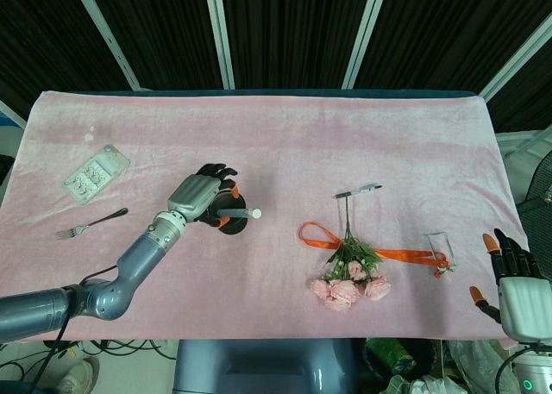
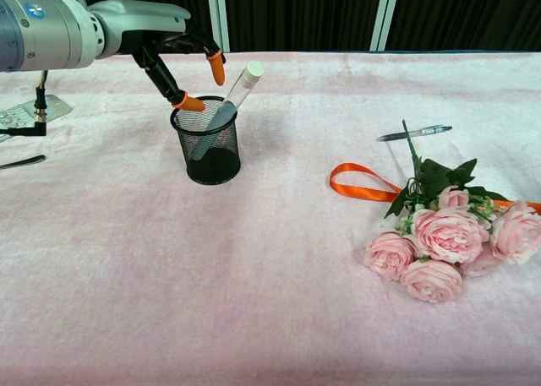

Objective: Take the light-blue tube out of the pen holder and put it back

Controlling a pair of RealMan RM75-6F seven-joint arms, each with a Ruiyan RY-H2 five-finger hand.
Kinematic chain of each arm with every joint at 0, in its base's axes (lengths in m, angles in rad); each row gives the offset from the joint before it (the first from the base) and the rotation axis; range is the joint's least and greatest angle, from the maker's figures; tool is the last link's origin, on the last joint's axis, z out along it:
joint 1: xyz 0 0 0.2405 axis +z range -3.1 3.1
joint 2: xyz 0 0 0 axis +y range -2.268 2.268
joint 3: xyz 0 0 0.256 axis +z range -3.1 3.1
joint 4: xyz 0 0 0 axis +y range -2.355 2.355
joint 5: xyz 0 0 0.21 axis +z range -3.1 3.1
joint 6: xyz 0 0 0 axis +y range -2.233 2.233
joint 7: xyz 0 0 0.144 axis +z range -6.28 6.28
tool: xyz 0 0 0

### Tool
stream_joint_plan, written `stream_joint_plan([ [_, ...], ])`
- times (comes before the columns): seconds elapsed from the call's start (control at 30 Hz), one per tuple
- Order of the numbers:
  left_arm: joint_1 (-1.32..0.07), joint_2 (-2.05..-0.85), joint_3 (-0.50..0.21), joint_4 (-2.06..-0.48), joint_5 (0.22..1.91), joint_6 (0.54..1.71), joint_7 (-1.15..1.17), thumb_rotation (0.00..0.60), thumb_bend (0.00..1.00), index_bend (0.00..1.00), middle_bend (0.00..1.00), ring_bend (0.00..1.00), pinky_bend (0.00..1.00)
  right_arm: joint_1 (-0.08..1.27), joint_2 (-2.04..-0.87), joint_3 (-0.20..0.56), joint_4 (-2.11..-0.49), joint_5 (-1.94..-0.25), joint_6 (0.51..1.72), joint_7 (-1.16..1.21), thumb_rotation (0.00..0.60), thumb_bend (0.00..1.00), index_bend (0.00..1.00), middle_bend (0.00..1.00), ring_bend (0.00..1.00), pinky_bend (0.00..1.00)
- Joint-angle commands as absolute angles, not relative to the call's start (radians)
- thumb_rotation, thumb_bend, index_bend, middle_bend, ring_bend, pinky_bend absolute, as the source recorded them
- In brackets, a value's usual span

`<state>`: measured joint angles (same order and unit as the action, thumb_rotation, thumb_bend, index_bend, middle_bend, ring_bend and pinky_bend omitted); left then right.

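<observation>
The light-blue tube (image 2: 230, 100) with a white cap leans to the right in the black mesh pen holder (image 2: 206, 140), seen from above as a dark cup (image 1: 231, 215) with the tube (image 1: 239, 212) across it. My left hand (image 2: 173, 61) hovers just above the holder's left rim, fingers spread with orange tips, holding nothing; from above the left hand (image 1: 203, 197) overlaps the holder's left edge. My right hand (image 1: 515, 282) hangs open off the table's front right corner.
A bouquet of pink roses (image 2: 445, 234) with an orange ribbon (image 2: 359, 183) lies at the right, a pen (image 2: 415, 133) behind it. A blister pack (image 1: 96, 172) and a fork (image 1: 90, 223) lie at the left. A small clear card (image 1: 440, 245) sits at the right.
</observation>
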<state>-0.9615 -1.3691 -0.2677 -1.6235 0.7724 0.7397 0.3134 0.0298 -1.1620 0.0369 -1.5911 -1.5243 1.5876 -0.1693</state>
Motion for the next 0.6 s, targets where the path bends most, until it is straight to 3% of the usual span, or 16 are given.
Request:
stream_joint_plan([
  [0.03, -0.976, -1.377, -0.255, -1.61, 0.773, 0.732, 0.313, 0.6, 0.26, 0.39, 0.13, 0.0, 0.0, 0.028, -1.16, 0.04, -1.593, -1.521, 1.587, -0.169, 0.6, 0.14, 0.0, 0.04, 0.1, 0.18],
  [0.6, -1.022, -1.437, -0.222, -1.551, 0.753, 0.761, 0.319, 0.6, 0.27, 0.44, 0.14, 0.0, 0.0, 0.027, -1.143, 0.059, -1.569, -1.494, 1.562, -0.131, 0.6, 0.14, 0.0, 0.04, 0.1, 0.18],
])
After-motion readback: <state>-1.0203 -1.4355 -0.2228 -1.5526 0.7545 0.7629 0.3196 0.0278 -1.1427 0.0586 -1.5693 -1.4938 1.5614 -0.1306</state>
